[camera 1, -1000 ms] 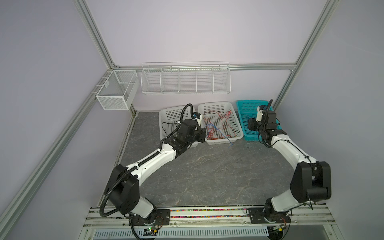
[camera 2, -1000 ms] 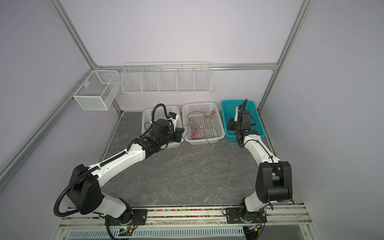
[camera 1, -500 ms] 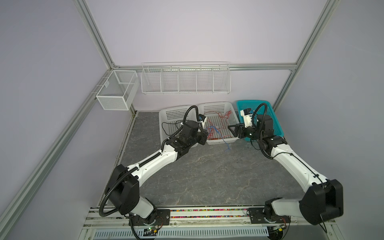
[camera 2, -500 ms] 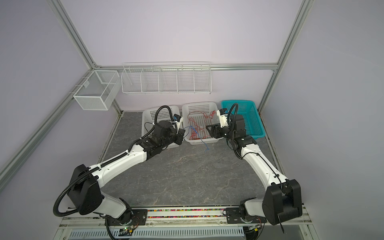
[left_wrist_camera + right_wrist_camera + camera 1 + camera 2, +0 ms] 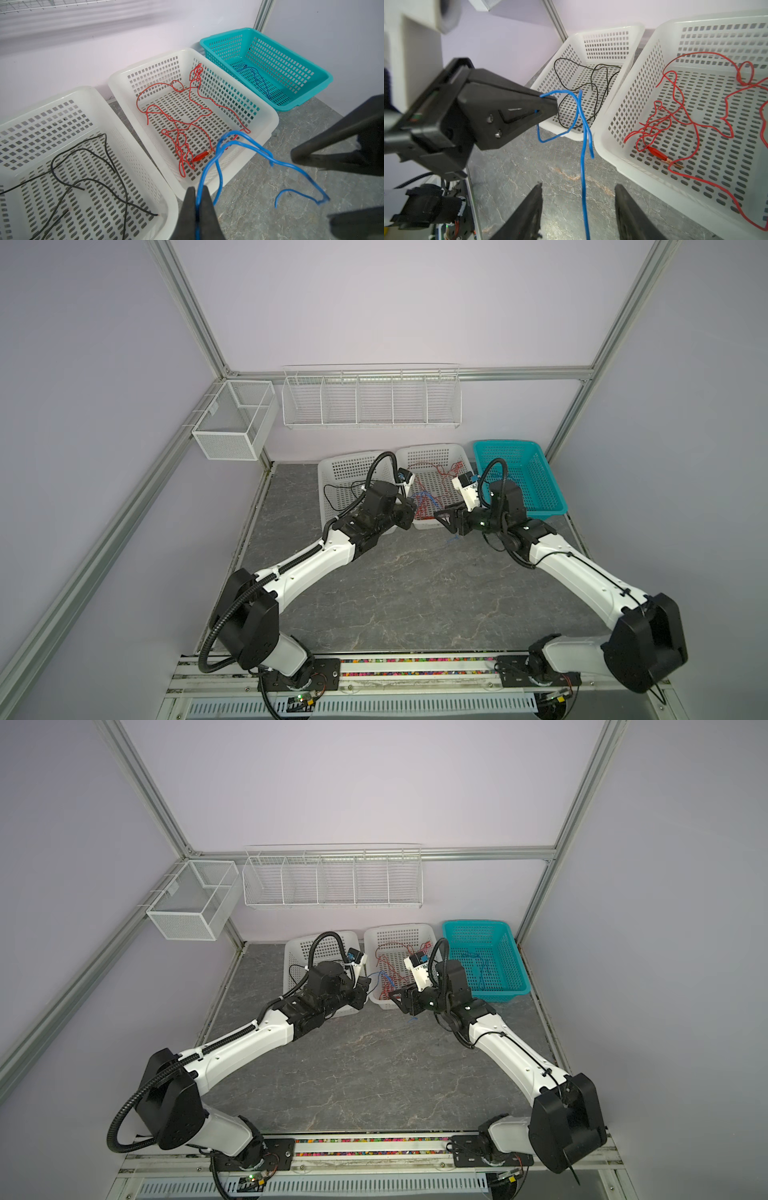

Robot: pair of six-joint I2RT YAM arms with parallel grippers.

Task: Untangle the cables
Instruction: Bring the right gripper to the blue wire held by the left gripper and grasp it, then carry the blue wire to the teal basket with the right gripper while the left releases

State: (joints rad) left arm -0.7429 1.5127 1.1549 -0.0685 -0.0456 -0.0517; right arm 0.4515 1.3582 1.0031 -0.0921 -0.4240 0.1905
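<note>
My left gripper point(image 5: 199, 188) is shut on a blue cable point(image 5: 245, 143), held above the table in front of the middle white basket point(image 5: 268, 116). The cable loops out and hangs down with a loose end. My right gripper point(image 5: 578, 185) is open, and the blue cable point(image 5: 582, 166) runs down between its fingers without touching either. In both top views the left gripper point(image 5: 409, 510) and right gripper point(image 5: 442, 520) face each other closely. Tangled red cables point(image 5: 176, 124) lie in the middle basket. Black cables point(image 5: 83, 149) lie in the left white basket point(image 5: 62, 97).
A teal basket point(image 5: 311, 68) at the back right holds another blue cable point(image 5: 257, 81). One white wire rack hangs on the back wall above the baskets, another on the left wall. Grey marbled table point(image 5: 395, 580) lies in front of the baskets.
The right arm swung from over the teal basket leftward to the front of the middle basket, its fingers now straddling the blue cable. The left gripper stayed almost still, still holding the cable.
</note>
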